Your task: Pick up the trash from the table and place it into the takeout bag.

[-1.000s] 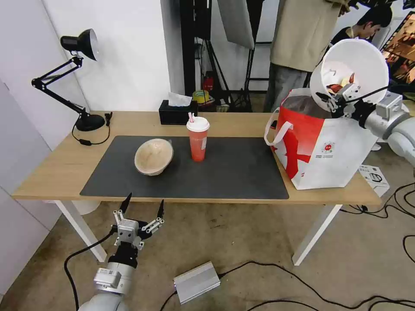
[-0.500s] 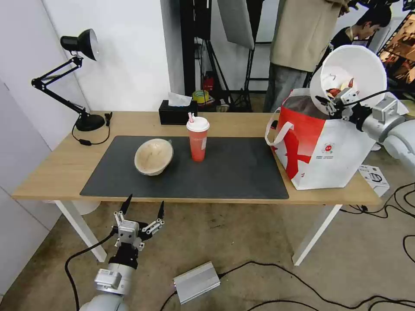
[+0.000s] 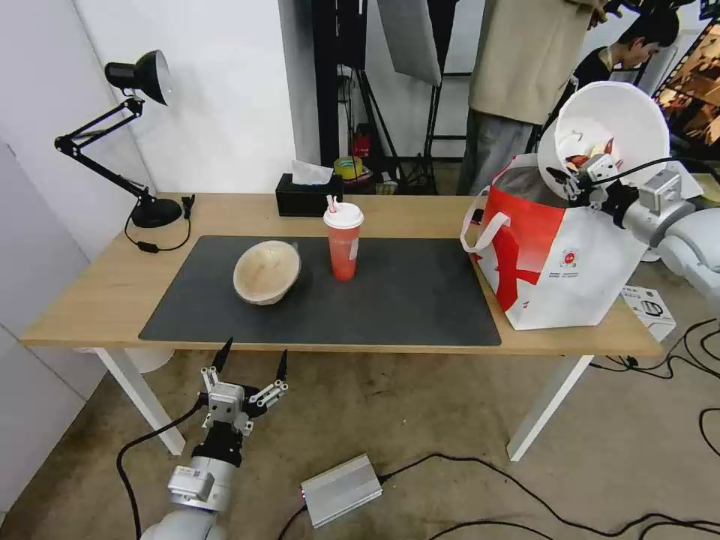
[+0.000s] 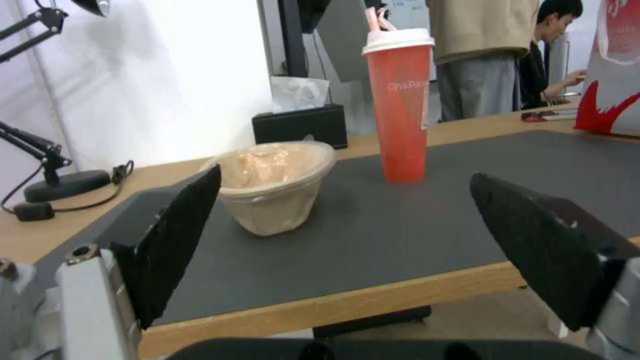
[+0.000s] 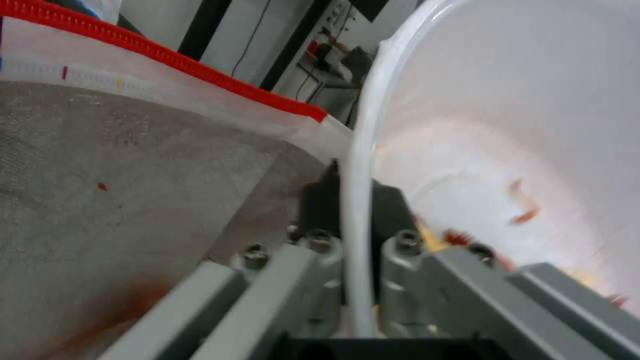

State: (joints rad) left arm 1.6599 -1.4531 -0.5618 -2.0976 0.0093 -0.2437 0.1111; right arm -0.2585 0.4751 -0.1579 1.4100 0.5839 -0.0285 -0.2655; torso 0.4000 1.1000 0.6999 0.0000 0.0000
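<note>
My right gripper (image 3: 581, 178) is shut on the rim of the white round bowl (image 3: 613, 129), which is tipped on its side above the mouth of the takeout bag (image 3: 559, 247) at the table's right end; food scraps show inside it. In the right wrist view the fingers (image 5: 320, 200) pinch the bowl rim (image 5: 360, 165) over the bag's foil lining (image 5: 120, 175). The beige pulp bowl (image 3: 267, 271) and the red cup (image 3: 343, 240) with its white lid stand on the dark mat (image 3: 405, 300). My left gripper (image 3: 251, 360) is held open in front of the table's front edge, facing the pulp bowl (image 4: 277, 185) and cup (image 4: 401, 105).
A black tissue box (image 3: 307, 193) sits at the table's back edge and a black desk lamp (image 3: 142, 150) at the back left. People stand behind the bag. A silver box (image 3: 341, 489) and cables lie on the floor.
The right gripper has lowered the tipped white bowl slightly toward the bag's mouth. The left arm has barely moved.
</note>
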